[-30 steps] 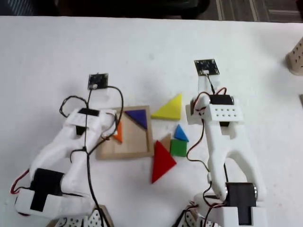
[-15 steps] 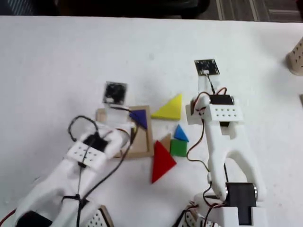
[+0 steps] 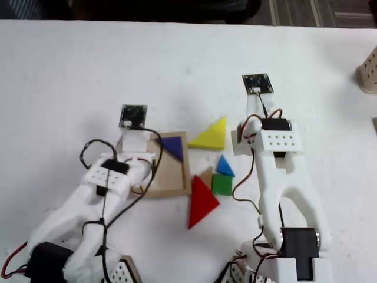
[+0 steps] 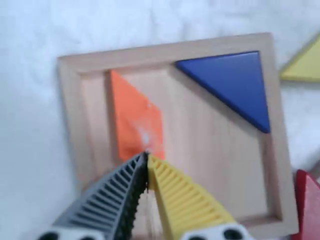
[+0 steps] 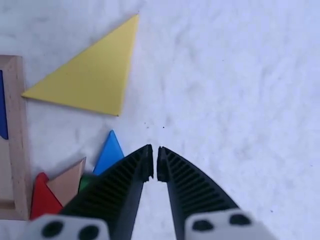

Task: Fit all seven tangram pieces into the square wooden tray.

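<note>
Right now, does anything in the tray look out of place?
Only the orange piece: a gap runs between it and the nearest side wall of the wooden tray, while the blue triangle sits snug in a corner. Nothing looks damaged.

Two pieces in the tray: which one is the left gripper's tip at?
The orange piece: the left gripper has its shut tips at that piece's edge. The dark blue triangle lies in a far corner of the tray, clear of the gripper.

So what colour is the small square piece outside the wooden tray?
Green; the small square piece shows best in the high view.
</note>
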### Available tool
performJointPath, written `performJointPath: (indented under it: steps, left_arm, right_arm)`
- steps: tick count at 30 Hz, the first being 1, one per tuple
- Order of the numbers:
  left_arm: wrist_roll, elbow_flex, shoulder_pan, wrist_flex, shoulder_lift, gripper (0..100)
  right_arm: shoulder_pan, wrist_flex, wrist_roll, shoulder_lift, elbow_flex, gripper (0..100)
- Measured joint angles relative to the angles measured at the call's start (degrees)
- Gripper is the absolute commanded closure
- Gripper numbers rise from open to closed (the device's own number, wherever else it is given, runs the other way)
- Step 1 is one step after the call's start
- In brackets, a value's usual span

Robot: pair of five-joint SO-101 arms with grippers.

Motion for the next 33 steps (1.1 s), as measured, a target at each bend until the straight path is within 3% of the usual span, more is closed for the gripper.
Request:
performJointPath:
  steps: [11, 19, 33]
  left_arm:
    - [0.26, 0.18, -10.55, 2.20, -2.29, 98]
    - [0.09, -2.99, -11.08, 0.26, 2.02, 98]
    - [5.01, -21.27, -7.65, 0.88, 22.33, 98]
  right_arm:
    - [0.00, 0.00, 0.00, 0.00, 0.00, 97.8]
    - [0.00, 0.00, 0.00, 0.00, 0.00, 97.8]
    - [0.00, 0.00, 0.00, 0.00, 0.00, 97.8]
